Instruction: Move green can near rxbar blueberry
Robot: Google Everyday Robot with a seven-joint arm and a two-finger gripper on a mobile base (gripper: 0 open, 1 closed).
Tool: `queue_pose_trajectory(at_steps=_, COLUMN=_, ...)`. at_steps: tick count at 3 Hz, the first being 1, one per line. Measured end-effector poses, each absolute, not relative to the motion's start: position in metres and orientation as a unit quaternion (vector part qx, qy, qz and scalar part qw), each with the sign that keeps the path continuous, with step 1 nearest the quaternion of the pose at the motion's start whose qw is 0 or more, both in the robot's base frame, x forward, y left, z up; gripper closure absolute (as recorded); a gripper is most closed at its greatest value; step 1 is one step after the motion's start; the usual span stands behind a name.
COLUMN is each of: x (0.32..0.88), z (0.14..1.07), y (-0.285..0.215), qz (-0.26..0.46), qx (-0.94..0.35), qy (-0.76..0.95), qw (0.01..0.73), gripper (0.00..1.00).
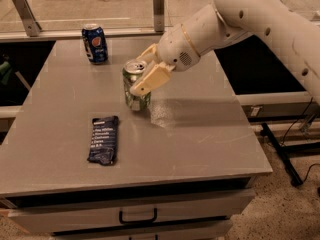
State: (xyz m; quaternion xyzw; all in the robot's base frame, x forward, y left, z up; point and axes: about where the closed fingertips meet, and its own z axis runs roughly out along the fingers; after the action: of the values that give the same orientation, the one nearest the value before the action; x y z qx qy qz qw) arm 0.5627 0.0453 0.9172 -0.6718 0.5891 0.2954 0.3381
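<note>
The green can stands upright near the middle of the grey table, pale green and silver with a silver top. My gripper is shut on the green can, with one cream finger across its front side and the other behind its top. The white arm reaches in from the upper right. The rxbar blueberry, a flat dark navy wrapper with pale text, lies flat on the table below and to the left of the can, about half a can's height away.
A dark blue Pepsi can stands at the table's back left. A glass rail with metal posts runs along the far edge. A drawer with a black handle sits under the front edge. Cables lie on the floor at the right.
</note>
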Motion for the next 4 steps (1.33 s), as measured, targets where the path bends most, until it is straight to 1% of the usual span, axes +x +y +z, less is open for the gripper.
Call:
queue_pose_trajectory(at_steps=1, x=0.538, z=0.907, y=0.067, qz=0.309, qx=-0.690, qy=0.568, qw=0.325, gripper=0.82)
queue_pose_trajectory(at_steps=2, x=0.527, z=0.898, y=0.078, qz=0.313, qx=-0.698, qy=0.559, qw=0.319, gripper=0.59)
queue_pose_trajectory(at_steps=4, x=0.521, z=0.891, y=0.084, qz=0.317, qx=-0.701, qy=0.554, qw=0.316, gripper=0.12)
